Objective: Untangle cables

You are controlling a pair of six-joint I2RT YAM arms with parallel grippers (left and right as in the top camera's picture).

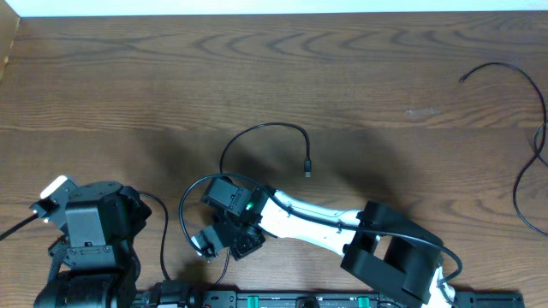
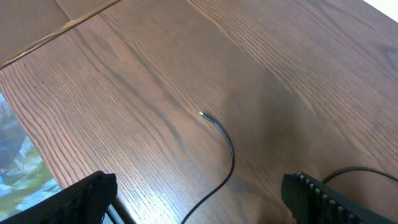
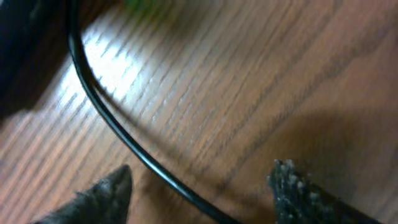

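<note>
A thin black cable (image 1: 261, 127) arcs across the middle of the table, with its plug end (image 1: 307, 171) to the right. Its other part loops round (image 1: 182, 212) to my right gripper (image 1: 224, 243). In the right wrist view that gripper (image 3: 205, 193) is open and low over the wood, and the cable (image 3: 118, 134) runs between its fingers. My left gripper (image 1: 47, 205) is at the front left. It is open and empty (image 2: 199, 202), with a thin black cable end (image 2: 217, 127) on the table ahead of it. A second black cable (image 1: 538, 111) lies at the far right.
The wooden table (image 1: 128, 85) has a raised edge at the far left corner (image 1: 8, 43), which also shows in the left wrist view (image 2: 56, 31). The right arm's white link (image 1: 308, 218) stretches across the front. A black rail (image 1: 282, 299) runs along the front edge.
</note>
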